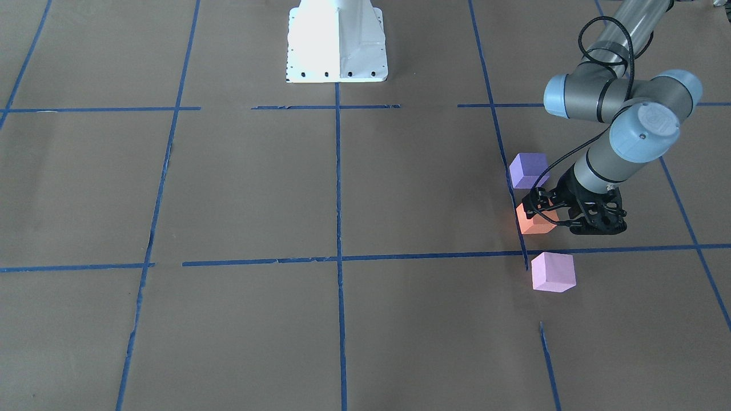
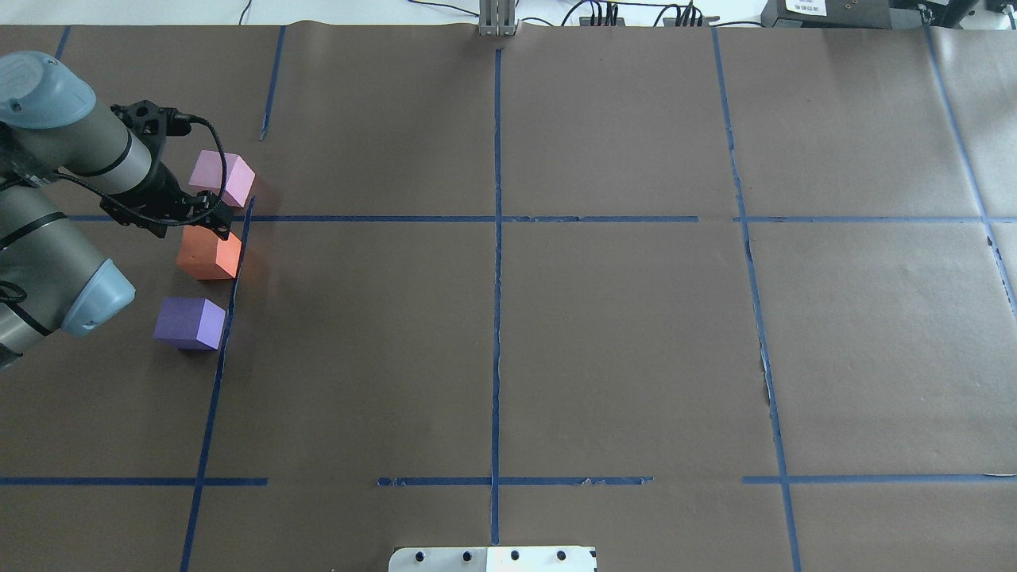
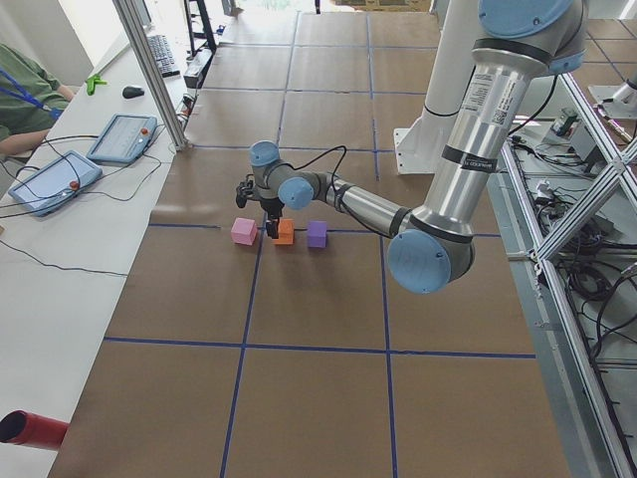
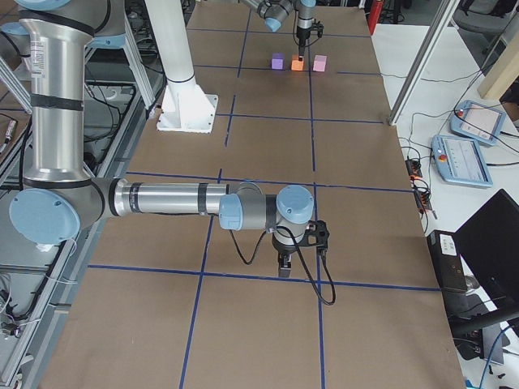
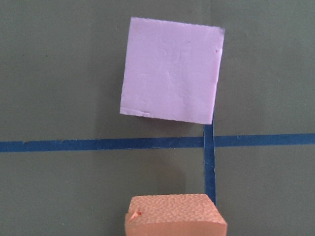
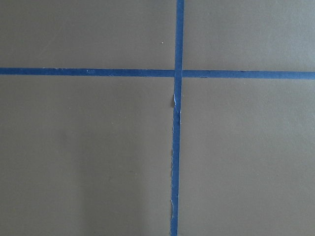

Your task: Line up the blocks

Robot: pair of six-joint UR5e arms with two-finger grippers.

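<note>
Three blocks lie in a row at the table's left end along a blue tape line: the violet-purple block (image 2: 189, 322) nearest the robot, the orange block (image 2: 208, 256) in the middle, the pale pink block (image 2: 223, 179) farthest. My left gripper (image 2: 216, 225) is low over the orange block (image 1: 537, 224), its fingers open and not holding it as it rests on the table. The left wrist view shows the pink block (image 5: 171, 76) ahead and the orange block (image 5: 174, 216) at the bottom edge. My right gripper (image 4: 285, 266) hangs low over the far end; it is empty, but I cannot tell whether it is open.
Blue tape lines (image 2: 496, 238) cross the brown paper table. The white robot base (image 1: 337, 43) stands at the robot's edge. Two teach pendants (image 3: 121, 137) and a red tube (image 3: 30, 428) lie on the side bench.
</note>
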